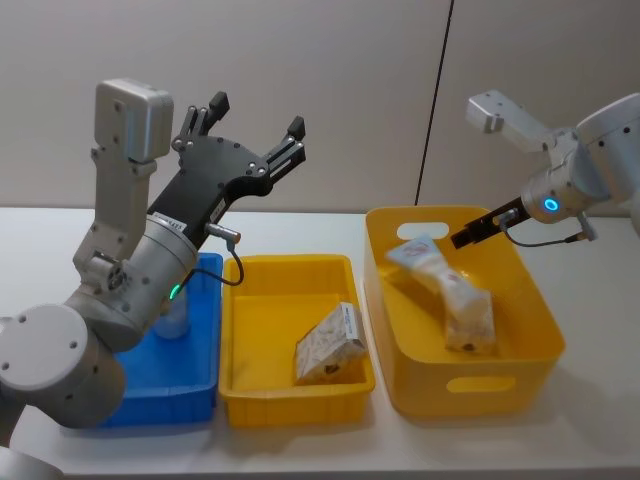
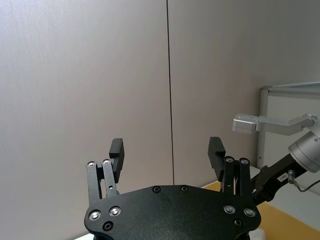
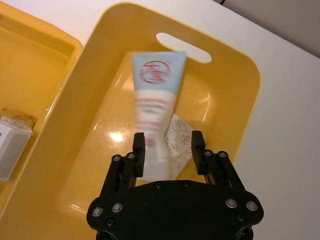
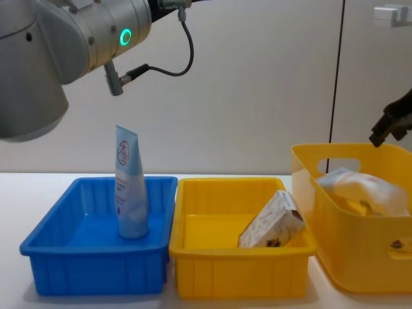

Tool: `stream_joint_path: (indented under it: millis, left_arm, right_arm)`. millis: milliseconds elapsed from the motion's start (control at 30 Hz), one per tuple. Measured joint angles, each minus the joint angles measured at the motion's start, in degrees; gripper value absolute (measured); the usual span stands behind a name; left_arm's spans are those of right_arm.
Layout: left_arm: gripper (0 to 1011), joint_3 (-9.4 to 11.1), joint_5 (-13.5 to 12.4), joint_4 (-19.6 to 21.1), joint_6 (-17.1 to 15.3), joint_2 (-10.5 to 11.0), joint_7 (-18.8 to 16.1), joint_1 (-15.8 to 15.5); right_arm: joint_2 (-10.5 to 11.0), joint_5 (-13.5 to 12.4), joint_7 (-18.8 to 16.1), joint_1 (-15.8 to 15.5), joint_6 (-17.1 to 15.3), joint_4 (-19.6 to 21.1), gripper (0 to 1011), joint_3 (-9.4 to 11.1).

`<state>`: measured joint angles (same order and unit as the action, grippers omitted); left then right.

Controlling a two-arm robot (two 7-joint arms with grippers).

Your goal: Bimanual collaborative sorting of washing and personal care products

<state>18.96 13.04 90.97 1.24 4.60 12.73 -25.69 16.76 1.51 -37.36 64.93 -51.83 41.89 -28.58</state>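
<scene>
White table (image 1: pixel 600 400) — blue bin (image 1: pixel 170 385), two yellow bins (image 1: pixel 300 385).

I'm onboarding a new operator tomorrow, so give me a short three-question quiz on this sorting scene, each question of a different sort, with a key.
1. True or false: the squeeze tube in the blue bin stands upright.
2. Multiple choice: the patterned box in the shallow yellow bin is A) leaning against the bin's right wall, B) lying flat in the middle, C) held by a gripper.
3. Fill in: the right gripper hangs open above the ____ yellow bin, where a blurred tube lies below its fingers.

Key: 1 true; 2 A; 3 deep. Note too that the left gripper is open, raised high before the wall.
</scene>
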Motion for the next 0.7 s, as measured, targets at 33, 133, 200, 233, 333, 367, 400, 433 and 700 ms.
stream_joint_path:
  millis: [33, 133, 200, 233, 333, 367, 400, 433, 700]
  left_arm:
    - [1001, 0.0, 0.0, 0.0, 0.0, 0.0, 0.0, 0.0]
    - [1001, 0.0, 0.0, 0.0, 0.0, 0.0, 0.0, 0.0]
    - [1001, 0.0, 0.0, 0.0, 0.0, 0.0, 0.0, 0.0]
    - [1001, 0.0, 0.0, 0.0, 0.0, 0.0, 0.0, 0.0]
    - [1001, 0.0, 0.0, 0.0, 0.0, 0.0, 0.0, 0.0]
    - [1001, 0.0, 0.0, 0.0, 0.0, 0.0, 0.0, 0.0]
    - [1001, 0.0, 0.0, 0.0, 0.0, 0.0, 0.0, 0.0]
    - [1001, 0.0, 0.0, 0.0, 0.0, 0.0, 0.0, 0.0]
    - [1001, 0.0, 0.0, 0.0, 0.0, 0.0, 0.0, 0.0]
  right_arm:
    - [0.0, 0.0, 0.0, 0.0, 0.0, 0.0, 516, 0.0]
    - [-0.1, 0.0, -0.1, 0.1, 0.0, 0.0, 628, 0.0]
    - [-0.1, 0.0, -0.1, 0.1, 0.0, 0.0, 688, 0.0]
    - [-0.1, 0.0, -0.2, 0.2, 0.0, 0.0, 734, 0.0]
    - [-0.1, 0.0, -0.2, 0.2, 0.0, -0.1, 805, -0.1]
    - [-0.1, 0.1, -0.2, 0.2, 0.0, -0.1, 849, -0.1]
    - [-0.1, 0.1, -0.2, 0.2, -0.1, -0.1, 860, -0.1]
    - [-0.1, 0.1, -0.2, 0.2, -0.1, -0.1, 903, -0.1]
    - [-0.1, 0.1, -0.3, 0.3, -0.1, -0.1, 1003, -0.1]
